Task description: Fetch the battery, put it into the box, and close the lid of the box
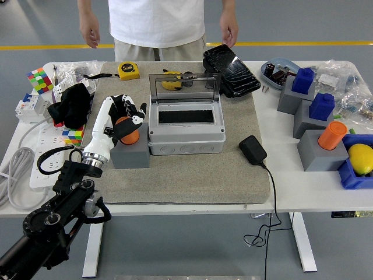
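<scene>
An orange battery (127, 133) stands upright in a grey holder block (132, 155) on the grey mat, left of the box. My left hand (129, 120), white with black fingers, reaches in from the lower left and has its fingers curled around the battery's top. The grey box (186, 137) sits mid-mat with its clear lid (185, 87) standing open at the back, and a dark slot shows inside. My right arm is out of sight.
A person stands at the far edge with both hands hanging clear of the table. A black adapter (252, 149) with its cable lies right of the box. Behind it are a tape measure (129, 70) and a black case (231, 70). More holders with an orange battery (332, 135) stand at the right.
</scene>
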